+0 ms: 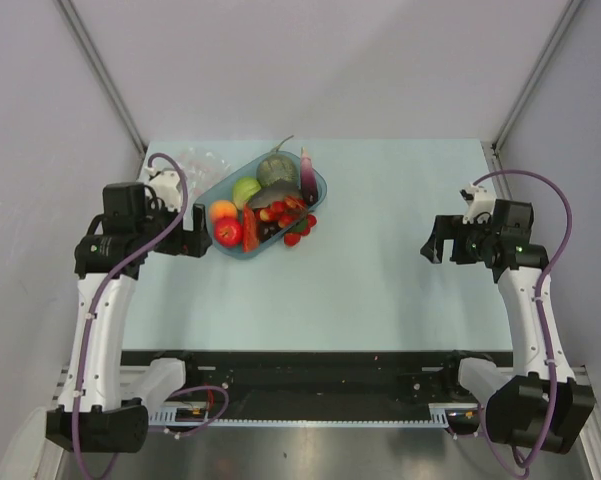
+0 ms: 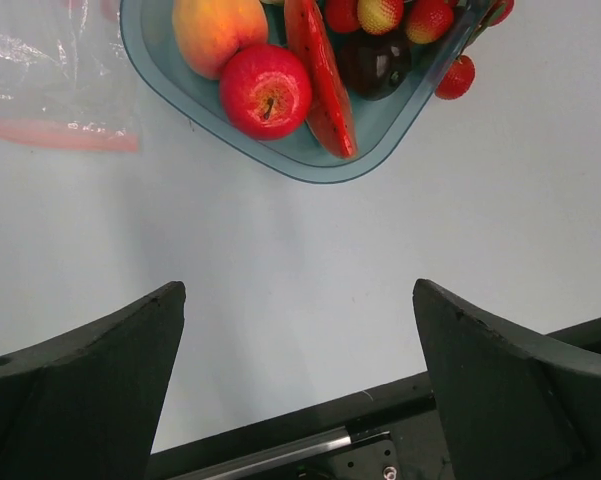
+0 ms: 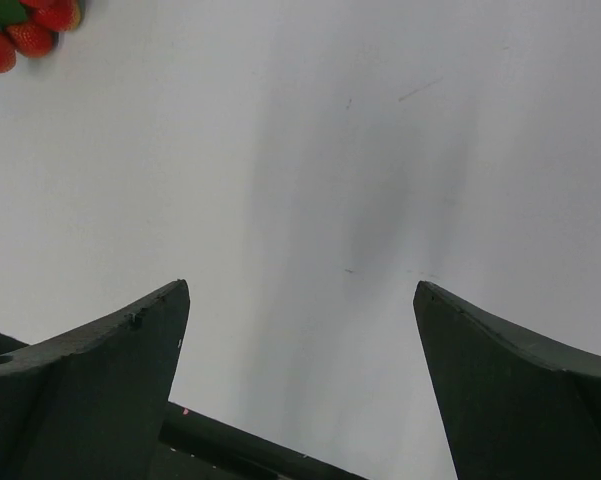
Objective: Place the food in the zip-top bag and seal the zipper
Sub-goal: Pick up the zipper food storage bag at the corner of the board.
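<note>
Purple eggplant [image 1: 305,172] lengthwise, near-to-far

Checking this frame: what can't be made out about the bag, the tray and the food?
- Zip-top bag: top view, partly behind the left arm; left wrist view, cut by the frame edge. Open or sealed: cannot tell.
- Blue tray: left wrist view, far half cut off at the top.
- Strawberries: right wrist view, clipped by the corner.

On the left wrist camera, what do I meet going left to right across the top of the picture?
Clear bag → round red fruit → red slice → dark purple fruit → strawberry just outside the tray.
</note>
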Controlling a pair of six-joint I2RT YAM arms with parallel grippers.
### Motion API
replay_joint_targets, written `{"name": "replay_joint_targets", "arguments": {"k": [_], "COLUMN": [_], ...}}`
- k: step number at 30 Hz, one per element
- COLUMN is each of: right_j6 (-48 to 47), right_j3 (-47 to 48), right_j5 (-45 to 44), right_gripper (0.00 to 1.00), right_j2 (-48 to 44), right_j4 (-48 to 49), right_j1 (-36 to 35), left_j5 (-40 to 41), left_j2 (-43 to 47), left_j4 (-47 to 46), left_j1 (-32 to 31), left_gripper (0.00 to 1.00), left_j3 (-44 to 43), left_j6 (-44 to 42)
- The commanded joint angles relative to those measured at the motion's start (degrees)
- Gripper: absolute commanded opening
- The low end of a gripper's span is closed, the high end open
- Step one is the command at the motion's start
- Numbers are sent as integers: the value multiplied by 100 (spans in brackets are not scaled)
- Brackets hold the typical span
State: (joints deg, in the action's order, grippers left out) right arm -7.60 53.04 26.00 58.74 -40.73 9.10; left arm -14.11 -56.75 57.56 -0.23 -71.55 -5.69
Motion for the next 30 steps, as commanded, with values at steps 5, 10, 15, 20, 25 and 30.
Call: {"name": "replay_joint_targets", "arguments": {"k": [5,10,15,20,25,30], "right_j6": [-67,-119,-172,-155,-137,-128], "right_j3": [356,339,374,383,427,497], "right_j5": [72,125,142,239,257,327], "right_gripper": [100,100,100,100,100,100], "right_j2": [129,208,348,542,638,779], "right_j4": [30,-31,-40,12,-5,-40], "right_j1": [-84,-137,-216,-260,-269,-269], "left_j5": [-39,-101,-154,338,892,691], "left_j2": [-477,-881,-1592,-1971,-1989,-2041], "left_j4": [-96,53,526,485,-261,-1553], "left_j1": [181,321,848,1007,1104,1122], "left_gripper": [100,100,100,100,100,100], "left_j3": [-764,-1263,-1887,-1723,-801,217], "left_j6": [-388,-984,-2091,-4033,-5518,-6336]}}
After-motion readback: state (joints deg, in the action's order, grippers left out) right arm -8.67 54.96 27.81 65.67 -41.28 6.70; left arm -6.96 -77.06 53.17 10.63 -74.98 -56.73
